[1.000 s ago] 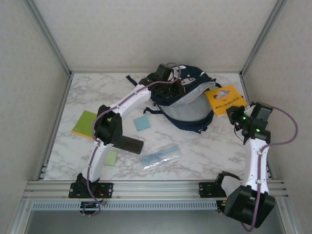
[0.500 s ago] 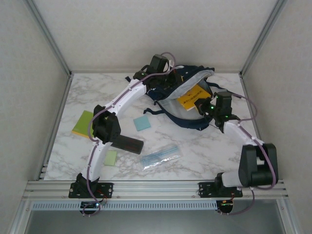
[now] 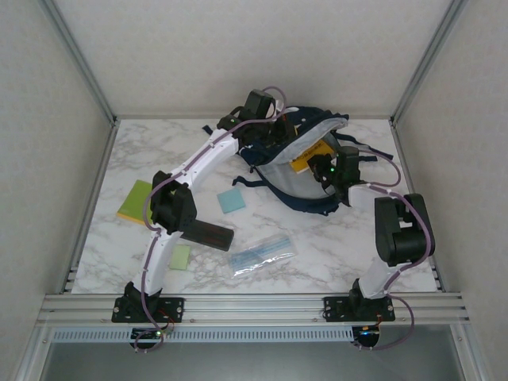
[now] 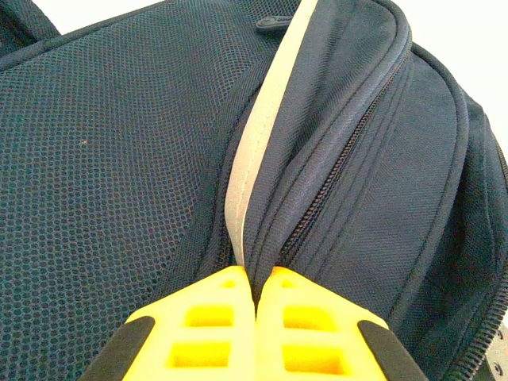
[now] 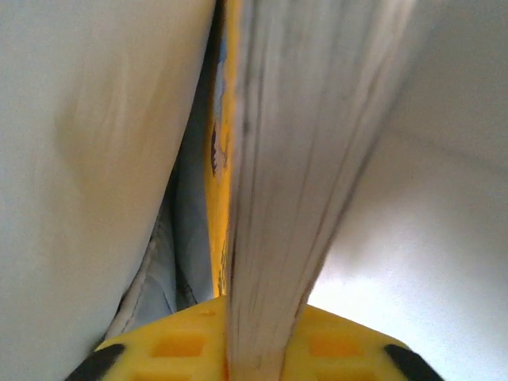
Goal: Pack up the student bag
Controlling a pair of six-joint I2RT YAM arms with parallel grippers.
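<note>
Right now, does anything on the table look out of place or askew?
Nothing looks spilled or damaged. Only the thin yellow book sits askew: it slants partly out of the mouth of the dark navy fabric backpack, between the fingers of the right gripper, not yet settled inside.

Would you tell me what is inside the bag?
A yellow book, in the open bag between the right jaws. Its lower part and anything deeper are hidden by the lining.
</note>
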